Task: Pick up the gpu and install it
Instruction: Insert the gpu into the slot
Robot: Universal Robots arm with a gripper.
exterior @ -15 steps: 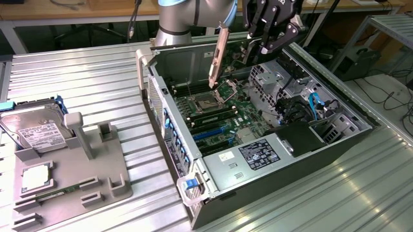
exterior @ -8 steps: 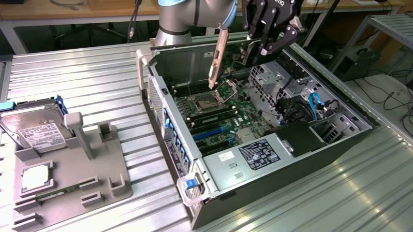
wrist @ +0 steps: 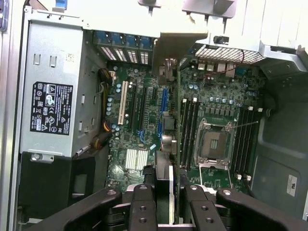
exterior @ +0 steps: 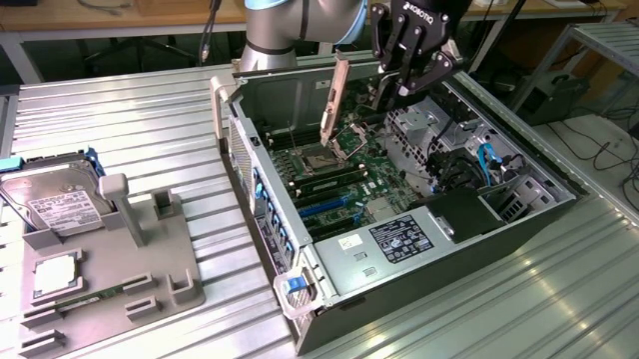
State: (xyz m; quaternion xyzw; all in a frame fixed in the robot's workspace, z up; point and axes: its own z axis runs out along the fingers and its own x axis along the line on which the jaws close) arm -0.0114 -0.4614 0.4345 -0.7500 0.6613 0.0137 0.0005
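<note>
The gripper [exterior: 414,75] hangs above the open computer case [exterior: 499,224], its black fingers [exterior: 436,71] pinching the top end of the gpu [exterior: 337,93], which hangs upright and edge-on over the green motherboard [exterior: 340,179], clear of the slots below. In the wrist view the card [wrist: 175,96] runs as a thin green line from between the fingers [wrist: 144,207] out to its silver bracket, crossing the board beside the empty processor socket [wrist: 215,143]. The grey power supply [wrist: 50,96] with its black label fills one side of the case. On the exterior view's left, a grey tray [exterior: 110,277] rests on the ribbed metal table [exterior: 150,120], with a hard drive [exterior: 55,202] at its far end.
</note>
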